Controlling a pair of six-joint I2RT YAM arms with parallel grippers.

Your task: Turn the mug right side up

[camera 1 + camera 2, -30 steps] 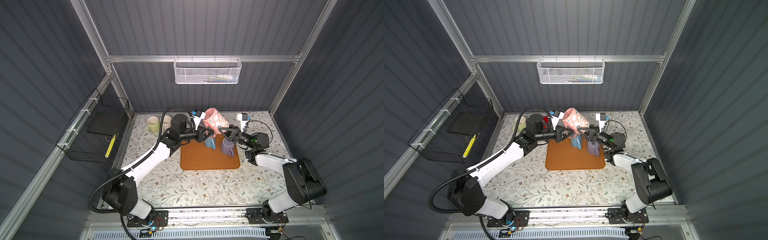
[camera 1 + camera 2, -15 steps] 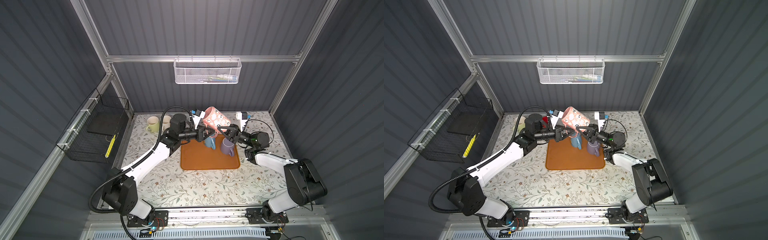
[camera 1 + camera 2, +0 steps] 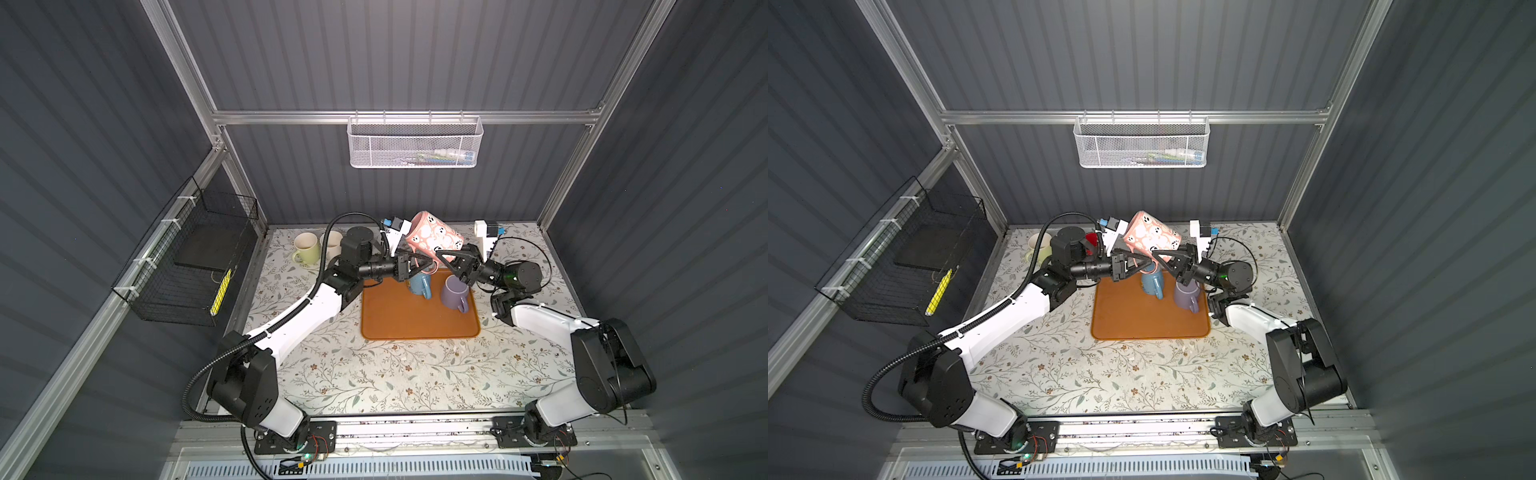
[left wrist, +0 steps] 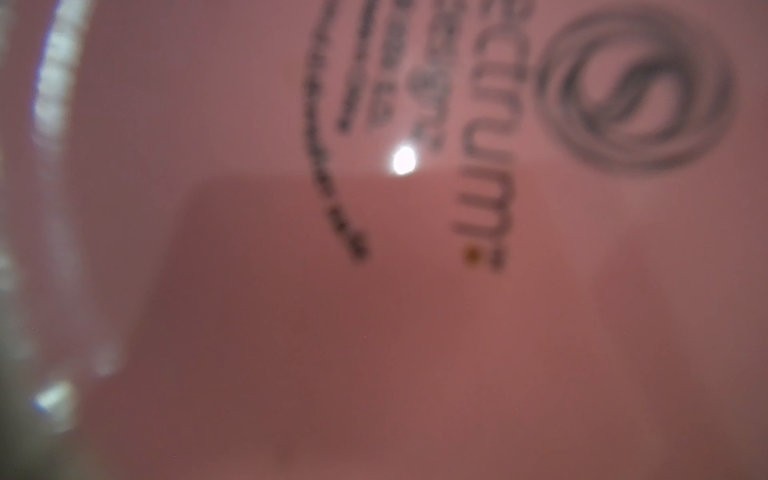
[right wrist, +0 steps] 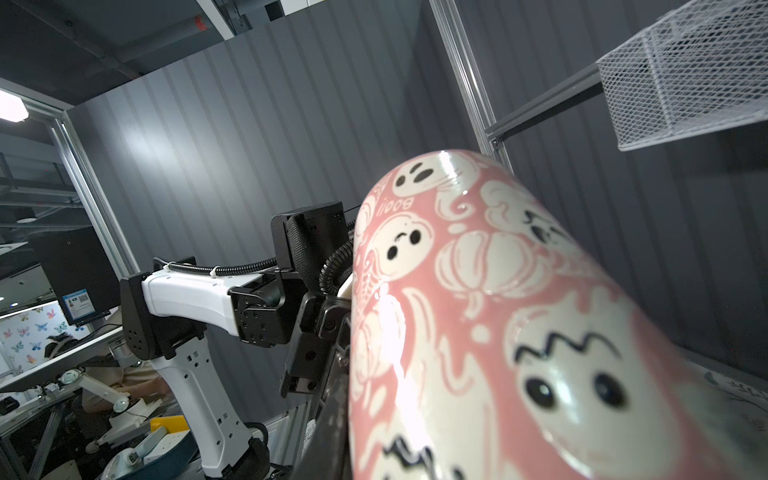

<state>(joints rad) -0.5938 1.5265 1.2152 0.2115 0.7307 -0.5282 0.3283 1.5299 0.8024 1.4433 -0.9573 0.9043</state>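
Left wrist view is filled by the pink ceramic mug (image 4: pixel 374 332): its flat base sits close against my lens, with a blurred black maker's stamp across it. Right wrist view gives what that one cannot. It shows the mug's glossy side (image 5: pixel 498 311), printed with white ghosts and pumpkins, running away from my right tool, with my left arm (image 5: pixel 187 291) beyond it. Only the top views show both tools. My left gripper (image 3: pixel 422 264) is clenched at the mug's handle side and my right gripper (image 3: pixel 446 259) is pinched on its mouth-end rim, so the mug hangs between them. Its long axis is tilted, base toward my left wrist and somewhat up, mouth toward my right. Below my grippers, a blue mug (image 3: pixel 420 284) and a lilac mug (image 3: pixel 455 291) sit on a flat orange tray (image 3: pixel 415 324).
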